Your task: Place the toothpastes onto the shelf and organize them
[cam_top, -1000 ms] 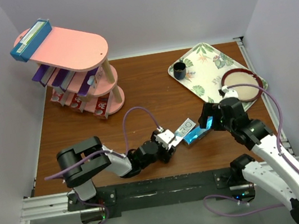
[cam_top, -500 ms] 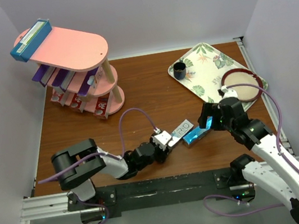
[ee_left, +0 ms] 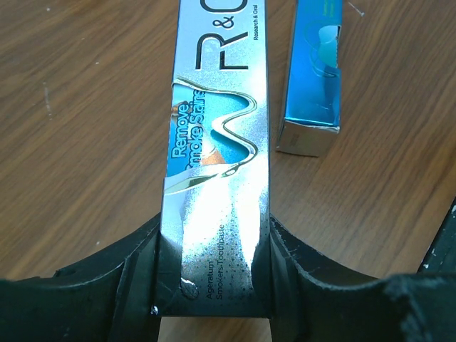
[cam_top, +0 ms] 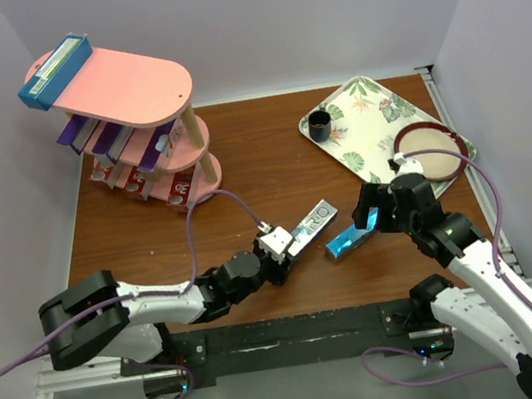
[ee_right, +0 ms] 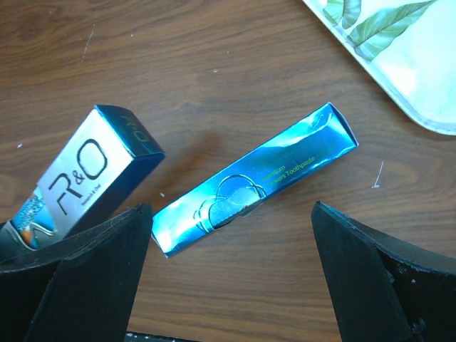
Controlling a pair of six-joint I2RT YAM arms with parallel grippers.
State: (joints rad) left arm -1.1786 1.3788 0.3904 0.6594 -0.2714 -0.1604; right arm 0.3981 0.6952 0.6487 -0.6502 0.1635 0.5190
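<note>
From above, the pink shelf [cam_top: 132,87] is standing far left on the brown bench [cam_top: 151,240], pale walls [cam_top: 297,12] enclosing it. The left wrist camera is showing the left fingers [ee_left: 139,278] clenching a silver toothpaste carton's [ee_left: 217,164] end. The right wrist camera is showing the right fingers [ee_right: 85,278] spread, released, a blue carton [ee_right: 253,182] lying flat between them.

Left arm [cam_top: 161,300] stretched low, jaws clamped; right arm [cam_top: 470,260] bent, jaws wide apart.
</note>
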